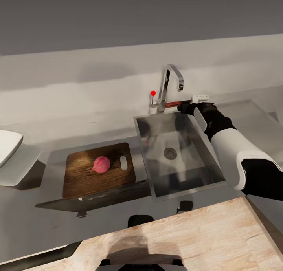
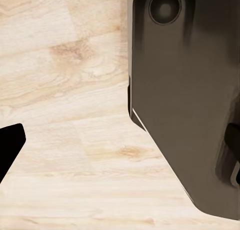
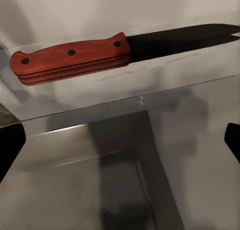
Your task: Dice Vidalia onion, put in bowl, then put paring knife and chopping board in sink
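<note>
The pinkish-red Vidalia onion lies on the dark brown chopping board, left of the steel sink. The paring knife rests flat on the ledge behind the basin, by the faucet's foot, red handle toward the faucet. My right gripper is stretched over the sink's back rim just short of the knife, open, with nothing between its fingertips. A white bowl sits at the far left of the countertop, cut by the frame. My left gripper hangs open over the wooden floor.
The chrome faucet with its red-tipped lever rises right beside the knife. The drainboard lies under my right forearm. A light wood floor runs along the cabinet front, and my dark base is beside the left gripper.
</note>
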### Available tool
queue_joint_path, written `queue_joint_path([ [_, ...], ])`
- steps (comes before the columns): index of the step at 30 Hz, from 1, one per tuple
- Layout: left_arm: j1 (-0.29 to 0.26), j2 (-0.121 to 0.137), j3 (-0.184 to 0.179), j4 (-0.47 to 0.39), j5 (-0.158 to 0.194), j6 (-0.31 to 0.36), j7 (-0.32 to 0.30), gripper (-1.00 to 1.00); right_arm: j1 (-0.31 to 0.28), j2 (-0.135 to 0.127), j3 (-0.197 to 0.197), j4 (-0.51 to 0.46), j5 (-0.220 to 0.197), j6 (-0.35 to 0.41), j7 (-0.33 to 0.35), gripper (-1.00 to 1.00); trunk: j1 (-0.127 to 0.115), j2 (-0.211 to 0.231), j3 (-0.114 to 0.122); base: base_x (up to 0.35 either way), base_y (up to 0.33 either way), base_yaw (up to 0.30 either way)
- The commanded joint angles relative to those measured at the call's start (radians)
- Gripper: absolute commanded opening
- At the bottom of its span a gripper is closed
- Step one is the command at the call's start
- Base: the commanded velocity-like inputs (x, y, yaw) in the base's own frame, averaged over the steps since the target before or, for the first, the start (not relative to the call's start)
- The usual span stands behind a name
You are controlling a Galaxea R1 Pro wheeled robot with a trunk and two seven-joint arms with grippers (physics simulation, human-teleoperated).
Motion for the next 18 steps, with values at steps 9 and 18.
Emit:
queue_joint_path([
  [9, -0.002, 0.0, -0.008, 0.005, 0.007, -0.009, 0.001, 1.0, 0.0, 0.009, 0.013, -0.002, -0.003, 0.006, -0.004, 1.0, 0.001, -0.002, -0.001, 0.0, 0.0, 0.0],
  [18, -0.002, -0.001, -0.008, 0.005, 0.006, -0.009, 0.001, 1.0, 0.0, 0.009, 0.016, -0.004, -0.002, 0.0, -0.003, 1.0, 0.001, -0.002, -0.001, 0.0, 0.0, 0.0],
])
